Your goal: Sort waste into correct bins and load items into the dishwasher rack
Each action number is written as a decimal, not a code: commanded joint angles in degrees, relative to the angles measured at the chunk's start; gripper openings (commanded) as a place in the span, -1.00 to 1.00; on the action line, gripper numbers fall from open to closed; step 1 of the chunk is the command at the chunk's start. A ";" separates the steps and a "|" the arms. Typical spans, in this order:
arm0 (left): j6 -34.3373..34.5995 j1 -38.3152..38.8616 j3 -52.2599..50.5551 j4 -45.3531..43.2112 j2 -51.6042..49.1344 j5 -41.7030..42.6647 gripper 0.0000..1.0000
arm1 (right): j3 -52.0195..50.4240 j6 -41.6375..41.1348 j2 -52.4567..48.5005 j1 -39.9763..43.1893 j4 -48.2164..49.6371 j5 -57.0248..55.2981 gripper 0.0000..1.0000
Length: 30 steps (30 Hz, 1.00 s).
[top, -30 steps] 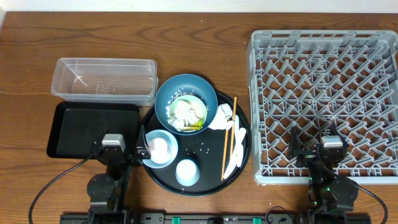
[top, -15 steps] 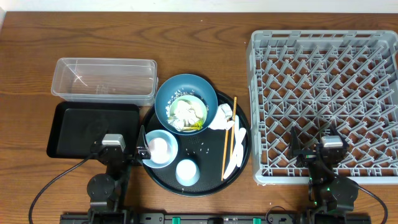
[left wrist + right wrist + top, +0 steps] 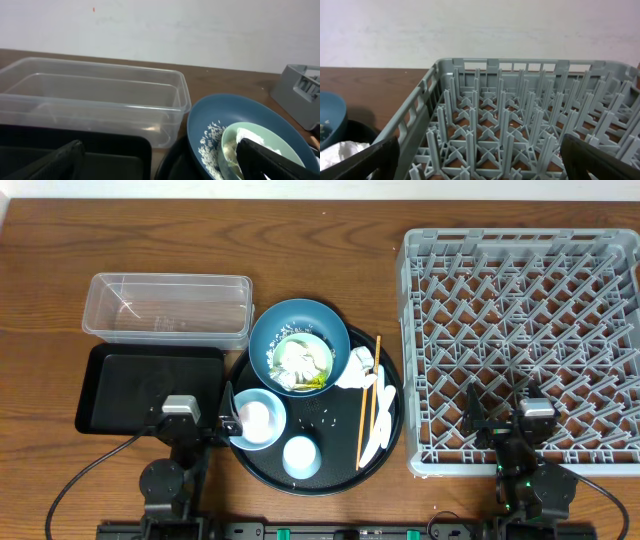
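Left gripper (image 3: 166, 162), spread wide like the right gripper (image 3: 480, 161), should pinch what looks like tissue (image 3: 358, 366) from above, avoiding the chopsticks (image 3: 368, 395).

Grained wooden table (image 3: 320, 270), clear glossy plastic tub (image 3: 167, 309), matt grey plastic rack (image 3: 520, 330), glossy blue bowl (image 3: 275, 340)

Left arm (image 3: 172, 452) and right arm (image 3: 531, 458) both black, grey square block (image 3: 181, 405) atop each, thin black cables (image 3: 72, 478) looping from the bases, tiny green lights (image 3: 517, 476) on the right, matte black fingers (image 3: 272, 159)
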State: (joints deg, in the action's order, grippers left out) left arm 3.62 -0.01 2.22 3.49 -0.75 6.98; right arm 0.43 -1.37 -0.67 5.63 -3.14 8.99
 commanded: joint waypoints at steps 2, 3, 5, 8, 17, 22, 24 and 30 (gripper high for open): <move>1.60 -0.35 4.87 4.66 -2.38 1.40 0.96 | 3.52 -2.23 -0.42 -0.39 -0.70 0.24 0.99; 1.60 -0.35 6.60 6.03 -3.54 1.40 0.95 | 4.52 -2.25 -0.94 -0.39 -1.51 0.26 0.98; 1.60 -0.35 10.10 8.44 -6.43 1.42 0.96 | 6.97 -2.25 -2.32 -0.39 -3.91 0.26 0.98; 1.60 -0.33 16.55 12.61 -12.04 1.42 0.96 | 11.91 -2.23 -6.03 -0.39 -8.35 0.24 0.99; 1.62 0.09 39.36 27.98 -36.72 7.17 0.95 | 31.89 -2.25 -24.02 -0.39 -23.47 0.28 0.98; 1.60 0.15 53.27 41.77 -53.42 11.93 0.96 | 43.08 -2.25 -36.06 -0.39 -35.41 0.28 0.99; 1.60 0.59 59.60 48.83 -60.37 12.28 0.96 | 47.17 -2.23 -40.98 -0.39 -40.13 0.24 0.98; 1.60 1.05 69.68 62.29 -73.53 9.97 0.95 | 53.81 -2.23 -51.36 -0.37 -47.54 0.24 0.99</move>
State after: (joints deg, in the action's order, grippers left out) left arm 4.71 0.93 69.38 63.81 -71.09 17.43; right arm 51.90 -3.03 -49.56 5.63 -49.95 9.17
